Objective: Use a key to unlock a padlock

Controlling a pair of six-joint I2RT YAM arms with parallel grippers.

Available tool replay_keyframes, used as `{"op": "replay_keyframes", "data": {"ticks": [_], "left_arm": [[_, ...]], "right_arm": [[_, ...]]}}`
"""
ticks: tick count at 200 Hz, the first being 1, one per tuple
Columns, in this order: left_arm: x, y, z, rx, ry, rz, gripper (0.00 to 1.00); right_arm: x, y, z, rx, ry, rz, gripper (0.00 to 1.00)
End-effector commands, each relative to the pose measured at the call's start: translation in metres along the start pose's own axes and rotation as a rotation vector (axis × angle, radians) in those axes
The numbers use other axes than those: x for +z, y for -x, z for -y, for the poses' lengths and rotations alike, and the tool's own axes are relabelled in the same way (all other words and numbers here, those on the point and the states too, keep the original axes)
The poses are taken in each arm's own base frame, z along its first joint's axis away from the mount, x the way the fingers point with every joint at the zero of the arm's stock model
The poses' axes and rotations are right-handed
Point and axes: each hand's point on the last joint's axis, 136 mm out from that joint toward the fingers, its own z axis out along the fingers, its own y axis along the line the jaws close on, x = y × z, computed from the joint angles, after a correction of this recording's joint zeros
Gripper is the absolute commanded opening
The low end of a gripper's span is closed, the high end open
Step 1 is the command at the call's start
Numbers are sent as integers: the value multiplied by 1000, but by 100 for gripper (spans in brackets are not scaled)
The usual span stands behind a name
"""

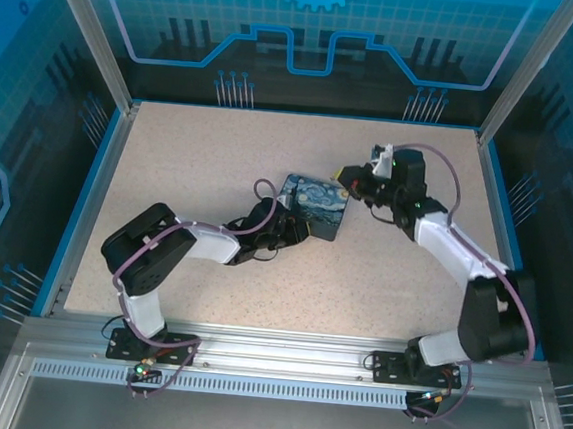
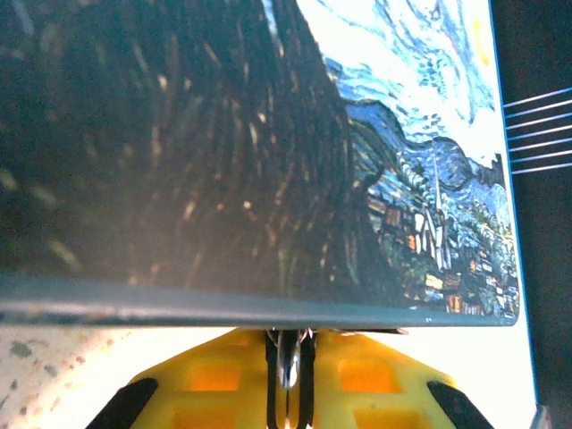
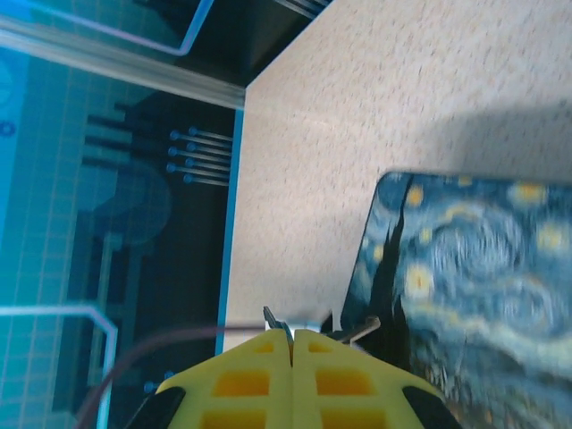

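Observation:
In the left wrist view my left gripper [image 2: 288,338] is shut on a small shiny metal piece [image 2: 288,365], apparently the padlock, hard against the near edge of the night-sky printed box [image 2: 223,161]. From above, that gripper [image 1: 295,230] sits at the box's [image 1: 318,202] near-left side. My right gripper [image 3: 292,335] is shut on the key [image 3: 271,319], a thin dark sliver poking out of the fingertips, with a wire ring and a pale metal bar [image 3: 362,331] beside it. It hovers at the box's [image 3: 474,268] corner; from above, the right gripper [image 1: 352,183] is at the box's far-right corner.
The box lies mid-table on the speckled tabletop [image 1: 201,157]. A blue rim [image 1: 88,187] and aluminium posts [image 1: 87,26] bound the table, with dark blue panels behind. Both forearms angle inward toward the box, with cables looped over them.

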Motion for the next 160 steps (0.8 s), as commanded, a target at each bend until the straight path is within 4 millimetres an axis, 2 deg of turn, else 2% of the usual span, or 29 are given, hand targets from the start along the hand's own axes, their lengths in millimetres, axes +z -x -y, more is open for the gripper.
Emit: {"op": "replay_keyframes", "data": {"ticks": [1, 41, 82, 103, 160], "left_arm": [[-13, -4, 10, -47, -38, -52, 0], [-7, -9, 9, -115, -60, -73, 0], [-4, -10, 11, -179, -110, -58, 0], [-8, -3, 18, -212, -144, -26, 0], [-23, 14, 48, -294, -268, 29, 0]], "right_arm": [[-14, -45, 14, 20, 6, -69, 0], [-42, -104, 51, 64, -4, -85, 0], [-55, -131, 83, 125, -16, -42, 0], [-53, -134, 88, 146, 6, -32, 0], [-38, -124, 75, 174, 56, -42, 0]]}}
